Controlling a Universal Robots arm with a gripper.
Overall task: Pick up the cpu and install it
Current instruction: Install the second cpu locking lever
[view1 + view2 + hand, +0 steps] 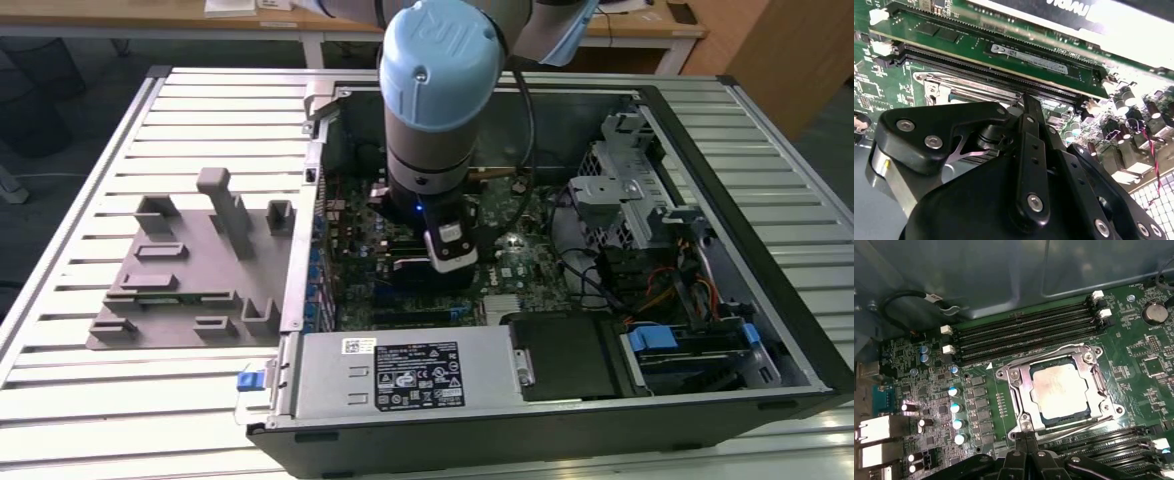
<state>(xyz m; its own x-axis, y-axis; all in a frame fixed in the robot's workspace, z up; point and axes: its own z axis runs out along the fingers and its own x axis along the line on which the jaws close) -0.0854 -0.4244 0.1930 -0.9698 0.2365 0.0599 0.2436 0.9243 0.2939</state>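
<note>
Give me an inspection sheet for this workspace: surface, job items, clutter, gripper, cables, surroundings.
Surface: slatted metal table carrying an open computer case.
Job's things: cpu lies in the motherboard socket, inside its metal frame.
Clutter: grey plastic fixture with upright blocks, on the table at the exterior view's left of the case.
Gripper: gripper lowered into the case, just beside the socket, off the cpu.
Cables: black cable looped near the case wall; drive wiring at the exterior view's right.
Surroundings: wooden desks behind the table.
</note>
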